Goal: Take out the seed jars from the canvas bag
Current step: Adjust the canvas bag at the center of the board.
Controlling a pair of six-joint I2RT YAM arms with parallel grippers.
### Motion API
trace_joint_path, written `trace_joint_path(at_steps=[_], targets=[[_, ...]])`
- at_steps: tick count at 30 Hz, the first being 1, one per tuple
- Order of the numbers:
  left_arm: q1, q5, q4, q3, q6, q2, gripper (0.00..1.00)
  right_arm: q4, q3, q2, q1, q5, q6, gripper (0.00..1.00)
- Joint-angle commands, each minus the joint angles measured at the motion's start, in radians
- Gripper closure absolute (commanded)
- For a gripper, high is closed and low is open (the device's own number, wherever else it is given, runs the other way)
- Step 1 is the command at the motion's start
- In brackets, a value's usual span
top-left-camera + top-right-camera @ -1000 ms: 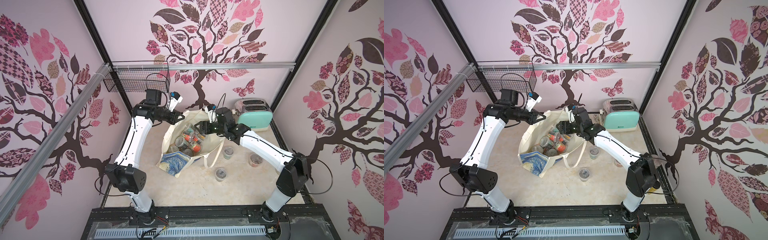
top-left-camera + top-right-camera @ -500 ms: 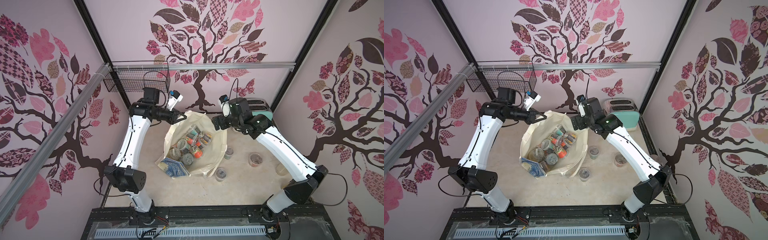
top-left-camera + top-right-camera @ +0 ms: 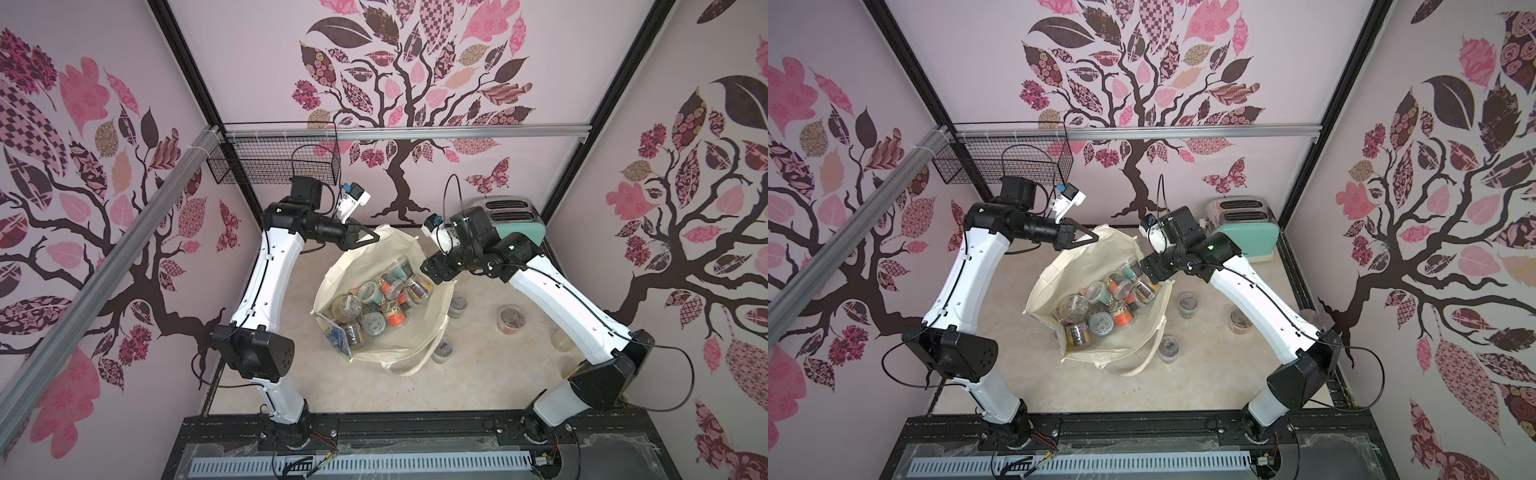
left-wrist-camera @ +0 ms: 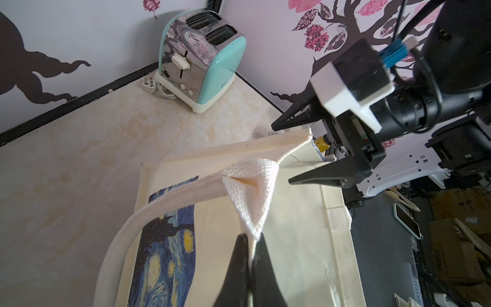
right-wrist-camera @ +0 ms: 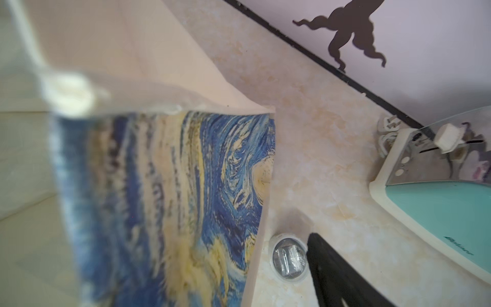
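Mid-table on the beige marbled tabletop the canvas bag stands with its mouth pulled wide, cream inside. Its outer sides carry a swirling blue-and-yellow print, sharpest in the right wrist view. A heap of seed jars fills its bottom in both top views. They are squat clear tubs with clear lids, lying at all angles, with orange, teal and dark bands showing through. No lettering on them can be read.

Four jars are on the table outside the bag:
- a dark-filled jar just beside its right wall
- a reddish jar farther right
- a pale jar at the far right, by the right arm
- a front jar by the near corner

The left gripper is pinched tight on the folded waffle-weave strap handle, at the bag's far-left rim. The right gripper has its jaws spread apart with a corner of the bag's rim between them. I cannot tell whether either finger touches the cloth.

Behind, in the far right corner, stands a mint-and-chrome two-slot toaster. A script brand name on its mint side is too blurred to read.
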Motion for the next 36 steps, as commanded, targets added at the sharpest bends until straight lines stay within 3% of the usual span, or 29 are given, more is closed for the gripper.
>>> trace_joint_path(at_steps=[1, 5, 8, 10, 11, 12, 16, 19, 23, 30, 36], targets=[[0.001, 0.132, 0.056, 0.061, 0.029, -0.011, 1.0, -0.022, -0.014, -0.048, 0.006, -0.021, 0.013, 0.27], [0.001, 0.143, 0.068, 0.059, 0.03, 0.001, 1.0, -0.026, -0.013, -0.032, 0.019, -0.007, 0.076, 0.59], [0.0, 0.105, 0.106, 0.041, 0.006, 0.005, 1.0, -0.009, -0.024, -0.031, 0.043, 0.013, 0.134, 0.74], [0.001, 0.062, 0.134, 0.029, -0.017, 0.006, 1.0, 0.01, -0.036, -0.031, 0.065, 0.035, 0.191, 0.92], [0.001, 0.043, 0.135, 0.027, -0.018, 0.007, 1.0, 0.021, -0.043, -0.03, 0.076, 0.043, 0.215, 0.95], [0.002, 0.02, 0.132, 0.026, -0.014, 0.005, 0.93, 0.032, -0.051, -0.031, 0.09, 0.055, 0.245, 0.95], [0.014, -0.05, 0.047, 0.046, 0.066, -0.011, 0.49, 0.057, -0.08, -0.042, 0.108, 0.135, 0.359, 0.95], [0.035, -0.082, -0.075, 0.069, 0.172, -0.035, 0.35, 0.09, -0.115, -0.069, 0.108, 0.163, 0.404, 0.95], [0.05, -0.247, -0.208, 0.066, 0.273, -0.083, 0.23, 0.112, -0.154, -0.094, 0.108, 0.185, 0.416, 0.96], [0.054, -0.748, -0.241, -0.006, 0.206, -0.176, 0.02, 0.225, -0.273, -0.165, 0.11, 0.176, 0.456, 0.96], [0.064, -0.852, -0.313, -0.057, 0.149, -0.258, 0.02, 0.225, -0.284, -0.157, 0.111, 0.265, 0.555, 1.0]])
